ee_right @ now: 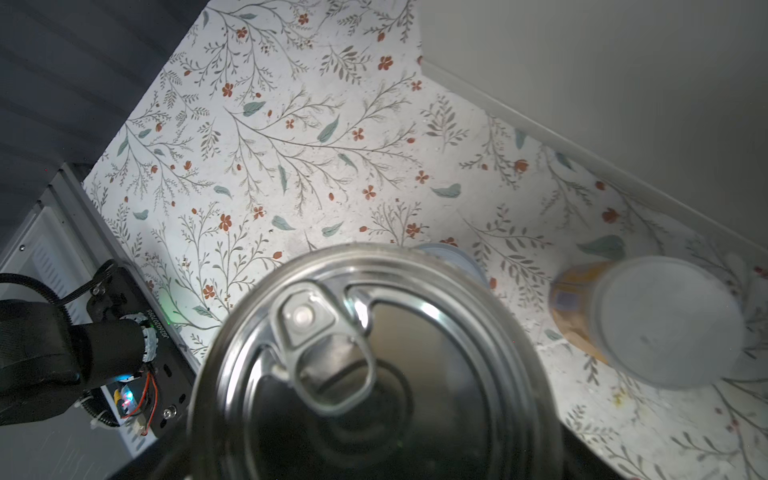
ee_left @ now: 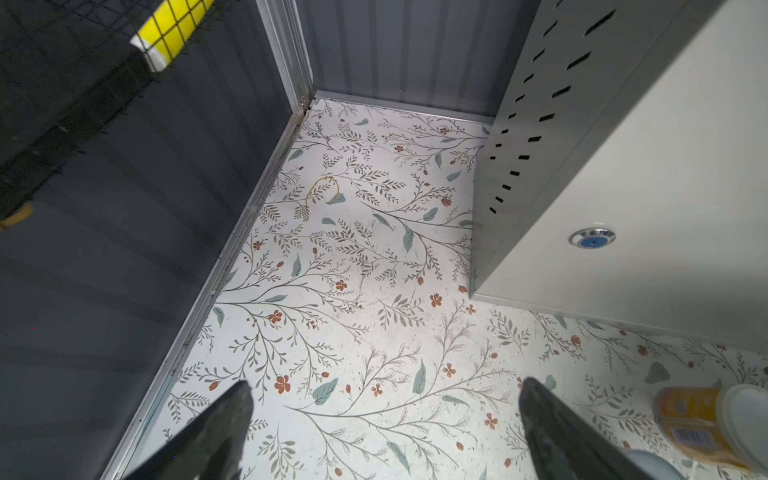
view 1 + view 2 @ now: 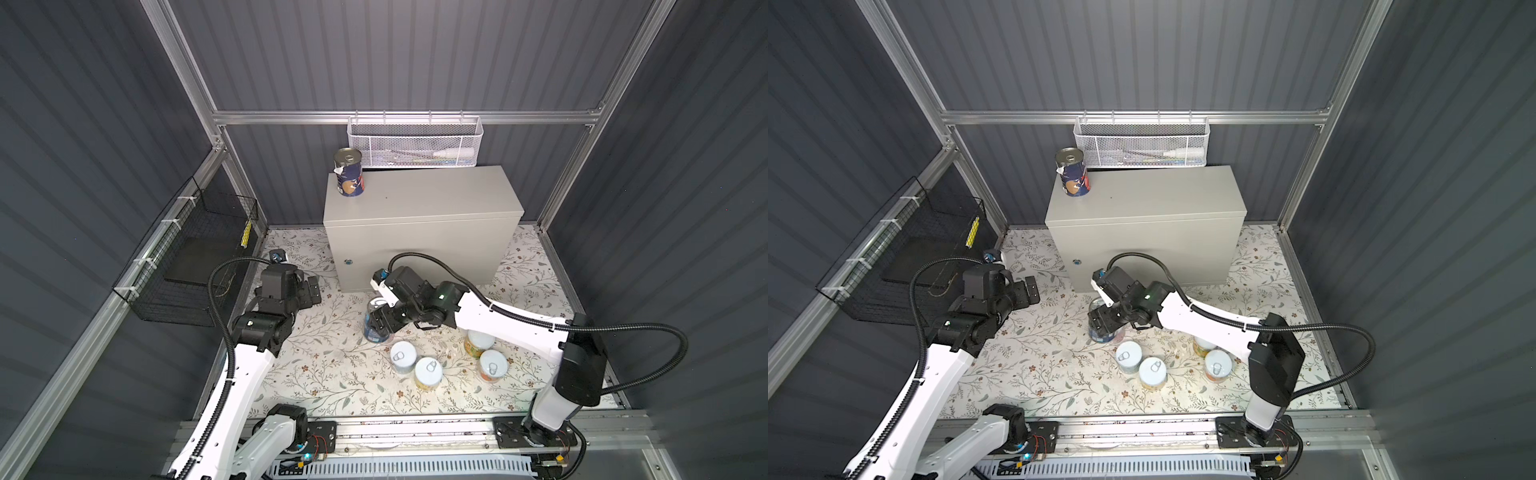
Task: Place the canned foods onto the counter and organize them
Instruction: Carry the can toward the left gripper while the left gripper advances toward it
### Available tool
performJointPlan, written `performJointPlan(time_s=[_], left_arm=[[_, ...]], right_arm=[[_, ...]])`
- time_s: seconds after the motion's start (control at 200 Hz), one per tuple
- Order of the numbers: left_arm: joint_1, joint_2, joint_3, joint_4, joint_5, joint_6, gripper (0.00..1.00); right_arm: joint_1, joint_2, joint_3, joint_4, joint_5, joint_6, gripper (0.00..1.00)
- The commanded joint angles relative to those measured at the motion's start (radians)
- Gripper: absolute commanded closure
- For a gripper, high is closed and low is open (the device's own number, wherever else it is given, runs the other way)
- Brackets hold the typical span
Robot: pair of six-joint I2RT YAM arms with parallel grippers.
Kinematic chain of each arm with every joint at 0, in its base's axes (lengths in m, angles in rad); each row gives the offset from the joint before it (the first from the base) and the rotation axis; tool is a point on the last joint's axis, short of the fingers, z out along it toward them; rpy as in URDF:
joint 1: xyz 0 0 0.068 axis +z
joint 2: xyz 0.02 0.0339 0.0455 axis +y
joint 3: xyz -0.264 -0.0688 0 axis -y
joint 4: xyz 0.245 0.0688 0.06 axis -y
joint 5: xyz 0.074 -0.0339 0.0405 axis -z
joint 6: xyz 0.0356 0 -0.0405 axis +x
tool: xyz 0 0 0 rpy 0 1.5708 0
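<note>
One large dark blue can [image 3: 349,172] [image 3: 1073,172] with a silver lid stands on the back left corner of the beige-grey counter [image 3: 419,208] [image 3: 1142,208]. My right gripper [image 3: 380,319] [image 3: 1102,320] is shut on a second blue can [image 3: 374,332] in front of the counter. That can's silver lid [image 1: 374,365] fills the right wrist view and hides the fingers. Several small white-lidded cans stand on the floral floor [image 3: 403,356] [image 3: 428,372] [image 3: 493,365]. Another can [image 3: 478,343] is half hidden under the right arm. My left gripper [image 3: 311,291] [image 2: 384,399] hangs open and empty left of the counter.
A black wire basket [image 3: 191,266] hangs on the left wall and a white mesh basket [image 3: 415,141] on the back rail above the counter. An orange-labelled can [image 2: 698,424] [image 1: 582,316] stands close to the counter's front. The counter's lock [image 2: 592,237] faces forward.
</note>
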Motion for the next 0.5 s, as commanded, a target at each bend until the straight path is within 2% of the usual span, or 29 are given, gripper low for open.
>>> performJointPlan(time_s=[0.0, 0.235, 0.385, 0.495], left_arm=[[0.008, -0.022, -0.013, 0.031, 0.095, 0.054, 0.00], [0.007, -0.057, -0.043, 0.088, 0.220, 0.055, 0.00], [0.005, -0.036, -0.042, 0.129, 0.388, 0.040, 0.00], [-0.011, -0.010, -0.036, 0.153, 0.454, 0.040, 0.00]], right_arm=[[-0.025, -0.098, -0.018, 0.086, 0.016, -0.010, 0.35], [-0.082, -0.202, -0.121, 0.097, 0.033, -0.013, 0.35], [-0.119, -0.275, -0.193, 0.100, 0.050, -0.033, 0.34], [-0.155, -0.333, -0.241, 0.098, 0.044, -0.051, 0.33]])
